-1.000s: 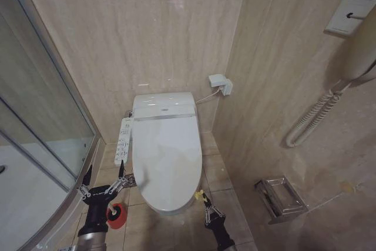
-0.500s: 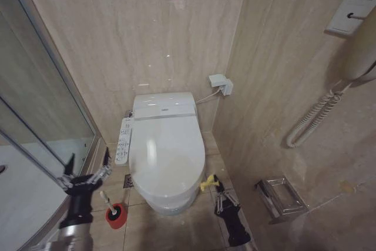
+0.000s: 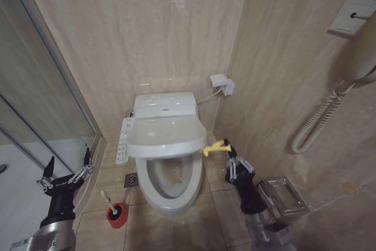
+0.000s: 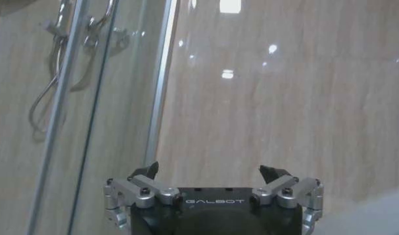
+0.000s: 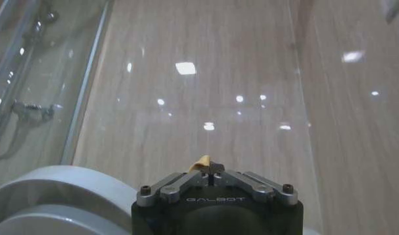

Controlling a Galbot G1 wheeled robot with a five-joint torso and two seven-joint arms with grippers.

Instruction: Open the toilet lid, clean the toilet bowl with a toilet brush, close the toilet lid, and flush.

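Note:
The toilet lid is tilted up about halfway over the toilet bowl, whose brownish-stained inside shows below it. My right gripper is shut on the yellow tag at the lid's front edge. In the right wrist view its fingers pinch the tag with the lid beside them. The toilet brush stands in its red holder on the floor left of the bowl. My left gripper hangs open beside the shower door, empty.
The glass shower door and its sill run along the left. A white button panel sits on the bowl's left side, with a floor drain below. A steel paper holder and a wall handset are on the right wall.
My right gripper has gone up and to the right with the yellow tag, raising the lid and uncovering the bowl. My left arm has swung left toward the shower door.

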